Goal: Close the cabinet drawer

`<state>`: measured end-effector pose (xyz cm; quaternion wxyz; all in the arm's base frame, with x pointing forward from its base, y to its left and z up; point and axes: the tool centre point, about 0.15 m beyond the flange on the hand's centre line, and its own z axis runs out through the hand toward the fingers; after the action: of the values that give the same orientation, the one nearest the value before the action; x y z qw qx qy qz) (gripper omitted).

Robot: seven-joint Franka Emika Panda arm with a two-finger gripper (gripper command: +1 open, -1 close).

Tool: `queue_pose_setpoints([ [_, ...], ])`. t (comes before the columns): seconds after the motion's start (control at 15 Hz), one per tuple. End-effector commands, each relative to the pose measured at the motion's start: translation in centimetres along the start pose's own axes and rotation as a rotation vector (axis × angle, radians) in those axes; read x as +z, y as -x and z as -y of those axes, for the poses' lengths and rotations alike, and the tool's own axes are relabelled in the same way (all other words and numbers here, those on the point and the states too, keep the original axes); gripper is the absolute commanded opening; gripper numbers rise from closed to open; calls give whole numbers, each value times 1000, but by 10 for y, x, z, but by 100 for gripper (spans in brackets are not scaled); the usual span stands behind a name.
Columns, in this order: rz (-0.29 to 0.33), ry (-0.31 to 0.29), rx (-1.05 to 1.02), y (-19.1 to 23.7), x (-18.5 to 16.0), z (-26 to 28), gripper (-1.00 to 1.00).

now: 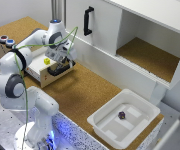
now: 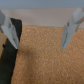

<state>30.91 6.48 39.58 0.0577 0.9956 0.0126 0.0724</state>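
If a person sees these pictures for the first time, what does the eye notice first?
First, the white robot arm at the exterior view's left, reaching over the open cabinet drawer, which holds a small yellow object. Next, the white plastic tub near the cork surface's front edge, with a dark object inside. The wrist view shows the jaws spread apart.

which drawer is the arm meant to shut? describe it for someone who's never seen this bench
Start at the cork-topped bench and go to its end at the exterior view's left, under the arm's gripper. There a small light-wood box holds the cabinet drawer, pulled out, with a yellow object inside. Its black horizontal bar handle distinguishes it from the large white cabinet, whose handle is vertical, and the white tub.
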Motion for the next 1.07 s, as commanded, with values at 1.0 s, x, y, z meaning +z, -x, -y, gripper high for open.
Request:
queue_pose_setpoints([
  [1.0, -47, -201, -169, -24, 48, 144, -100],
])
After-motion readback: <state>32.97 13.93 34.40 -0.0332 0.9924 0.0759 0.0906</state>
